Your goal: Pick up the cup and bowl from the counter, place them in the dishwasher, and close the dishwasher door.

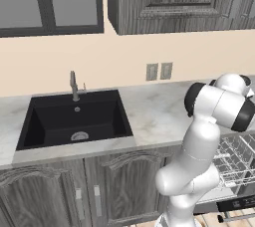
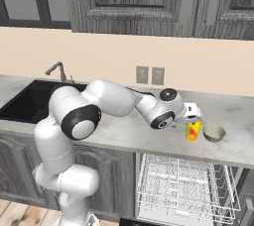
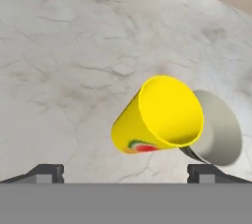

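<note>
Arm reaching right over the counter (image 2: 139,136), gripper (image 3: 125,171) spread wide, holding nothing.
Cup (image 2: 193,130) upright beside bowl (image 2: 214,132), near the front edge; dishwasher (image 2: 186,188) rack pulled out below.

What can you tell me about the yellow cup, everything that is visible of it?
The cup is small, bright yellow, smooth and glossy like plastic, tapering from a wide open mouth to a narrower base, with a red and green mark low on its side. It stands upright on the marbled counter, above the open dishwasher rack. The grey-olive bowl sits right beside it; whether they touch is unclear. The open gripper hovers above, not touching it.
</note>
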